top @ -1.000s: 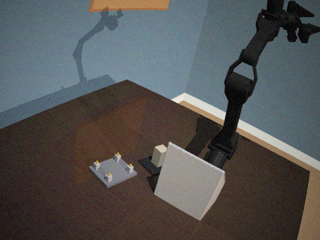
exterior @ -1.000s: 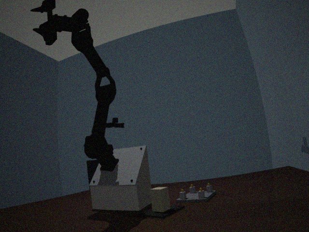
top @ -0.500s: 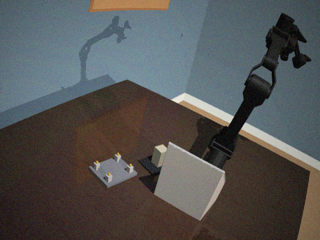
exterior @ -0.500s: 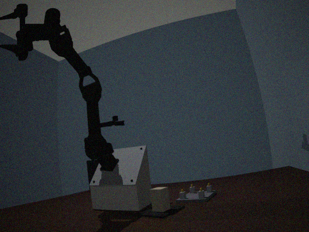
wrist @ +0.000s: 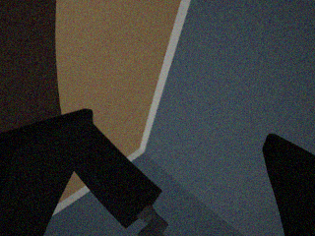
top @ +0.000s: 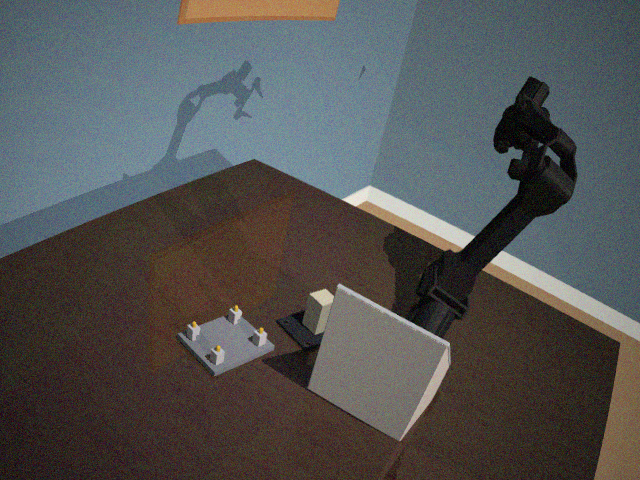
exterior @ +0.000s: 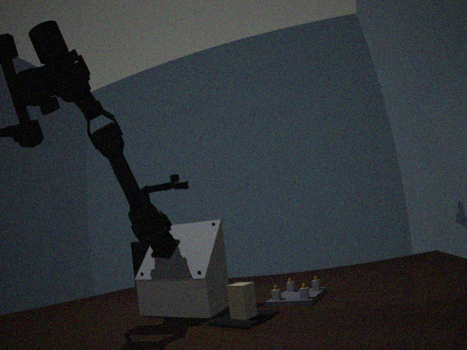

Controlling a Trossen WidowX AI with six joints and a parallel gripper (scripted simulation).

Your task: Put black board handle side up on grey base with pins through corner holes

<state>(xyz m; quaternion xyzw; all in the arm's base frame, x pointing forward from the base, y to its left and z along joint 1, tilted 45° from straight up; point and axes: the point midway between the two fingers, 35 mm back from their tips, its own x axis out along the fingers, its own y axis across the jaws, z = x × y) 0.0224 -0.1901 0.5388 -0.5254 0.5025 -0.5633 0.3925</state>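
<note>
The flat black board (top: 291, 326) (exterior: 265, 315) lies on the table, with its square cream handle (top: 317, 313) (exterior: 241, 302) pointing up. The white box partly hides it in the top view. Beside it lies the grey base (top: 223, 338) (exterior: 290, 298), with four posts topped by gold pins; nothing sits on the pins. Board and base are apart. My gripper (wrist: 184, 132) is open and empty, its fingers wide apart in the wrist view. It is raised high above the table, far from board and base. In the exterior view it is partly cut off at the left edge.
A large white wedge-shaped box (top: 377, 361) (exterior: 173, 298) stands right beside the board, near the arm's foot (top: 439, 315). A thin dark bracket (exterior: 166, 186) sticks out from behind the arm in the exterior view. Walls stand beyond the table (top: 129, 413).
</note>
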